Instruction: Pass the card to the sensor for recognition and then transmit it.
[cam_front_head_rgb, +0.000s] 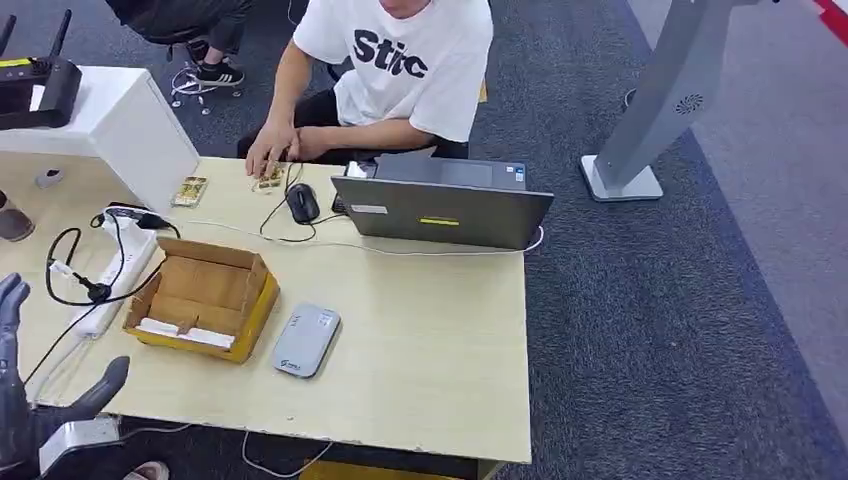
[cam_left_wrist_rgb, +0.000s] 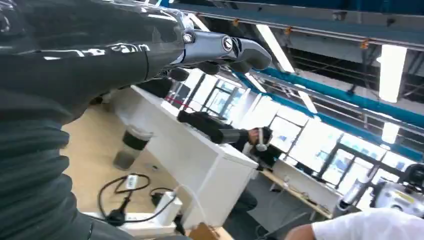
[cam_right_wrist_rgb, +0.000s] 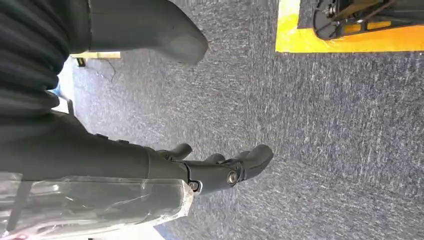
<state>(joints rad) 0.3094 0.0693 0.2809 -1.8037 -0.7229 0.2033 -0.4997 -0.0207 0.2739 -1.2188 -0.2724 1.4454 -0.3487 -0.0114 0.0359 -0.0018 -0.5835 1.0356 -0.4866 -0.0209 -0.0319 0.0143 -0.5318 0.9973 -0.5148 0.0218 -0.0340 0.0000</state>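
Closest to you, at the lower left corner of the head view, the left hand (cam_front_head_rgb: 40, 395) is raised beside the table edge with its fingers spread and nothing in them; the left wrist view agrees, showing the fingers (cam_left_wrist_rgb: 235, 50) only loosely bent in free air. Your right hand (cam_right_wrist_rgb: 220, 167) hangs over the grey carpet, fingers slightly curled and apart, also holding nothing. On the wooden table (cam_front_head_rgb: 430, 350) the open cardboard box (cam_front_head_rgb: 200, 295) stands near the left hand, and two flat white pieces (cam_front_head_rgb: 185, 332) lie along its near side; I judge these are the cards, but they are too small to be sure. Just beside the box, toward the right, lies the grey card reader (cam_front_head_rgb: 306, 340), which I take as the sensor. So the pickup is not yet begun. Please take care of some risks: a thin card flat against the box wall is difficult to pinch, and the fingers may push the light box and make it slide into the reader. The black cable (cam_front_head_rgb: 75, 285) and the power strip (cam_front_head_rgb: 112, 275) are close to the path of your left arm, and a finger can catch the loop. A person (cam_front_head_rgb: 390, 70) sits behind the laptop (cam_front_head_rgb: 440, 205) with a hand on the table, so reach low and slowly.
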